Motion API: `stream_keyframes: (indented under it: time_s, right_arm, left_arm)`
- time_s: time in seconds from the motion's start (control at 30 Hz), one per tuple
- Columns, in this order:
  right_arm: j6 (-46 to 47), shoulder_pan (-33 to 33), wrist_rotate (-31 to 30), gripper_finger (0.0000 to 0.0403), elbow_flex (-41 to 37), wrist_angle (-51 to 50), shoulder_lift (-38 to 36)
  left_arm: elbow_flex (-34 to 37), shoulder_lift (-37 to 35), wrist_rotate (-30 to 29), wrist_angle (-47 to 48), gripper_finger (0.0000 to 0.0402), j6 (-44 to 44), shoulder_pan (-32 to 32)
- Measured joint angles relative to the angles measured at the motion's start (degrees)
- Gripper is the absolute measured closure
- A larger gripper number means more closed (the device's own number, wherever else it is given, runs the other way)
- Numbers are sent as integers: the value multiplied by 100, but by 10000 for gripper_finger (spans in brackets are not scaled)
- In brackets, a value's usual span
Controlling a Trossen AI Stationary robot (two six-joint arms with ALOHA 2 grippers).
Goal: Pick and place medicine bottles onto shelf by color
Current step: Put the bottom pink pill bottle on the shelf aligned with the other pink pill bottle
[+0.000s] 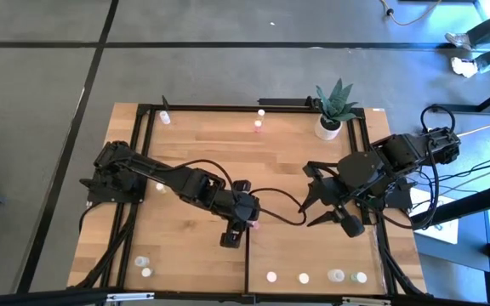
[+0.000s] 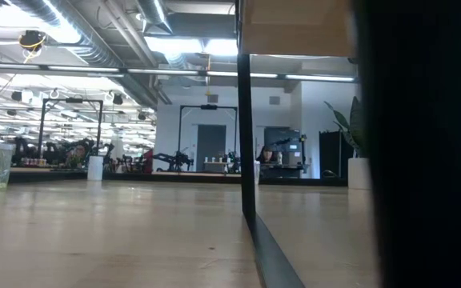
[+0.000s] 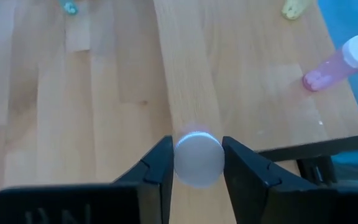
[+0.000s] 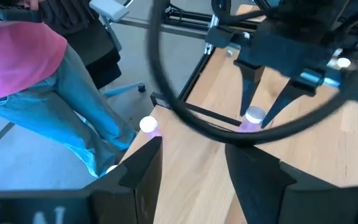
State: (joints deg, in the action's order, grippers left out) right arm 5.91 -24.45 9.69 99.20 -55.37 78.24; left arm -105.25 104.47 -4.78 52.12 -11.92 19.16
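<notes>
Left wrist view: left gripper (image 3: 198, 163) pinching a white-capped medicine bottle (image 3: 198, 159) between both fingers (image 3: 156, 168), over pale planks; another pink bottle (image 3: 339, 62) standing upright farther off. From above, left gripper (image 1: 242, 223) near the middle of the table (image 1: 185, 144), well apart from the potted plant (image 1: 333, 109), pink showing at its tips. Right gripper (image 1: 328, 211) hanging nearer the plant's side of the table, fingers spread, holding nothing. More bottles: a row (image 1: 313, 276) along the table edge farthest from the plant, a pair (image 1: 144, 265) at the left corner of that edge, one pink bottle (image 1: 258, 127) close to the plant's edge. Person in pink top and jeans (image 4: 36, 74) beside the table.
</notes>
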Motion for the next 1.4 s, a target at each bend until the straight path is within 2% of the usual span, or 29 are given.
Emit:
stream_keyframes:
  time_s: [0.3,0.53,0.73,0.93,1.13,1.4]
  right_arm:
    - [-17,-1,8,225,-2,-19,0]
    - [0,-2,8,225,-2,-24,0]
    - [-20,0,4,225,-2,-24,2]
    - [-29,-4,21,225,-2,-24,2]
    - [-28,-2,7,225,-2,-20,2]
    - [-15,-2,4,225,-2,-17,2]
  left_arm:
    - [-600,272,-11,740,299,-61,73]
    - [-1669,837,-111,1485,299,180,122]
    - [-2356,1263,-85,1746,299,492,122]
    - [-2436,1422,222,1791,299,831,116]
    - [-2352,1425,250,1683,299,1219,114]
    - [-2347,1539,546,1685,299,1408,116]
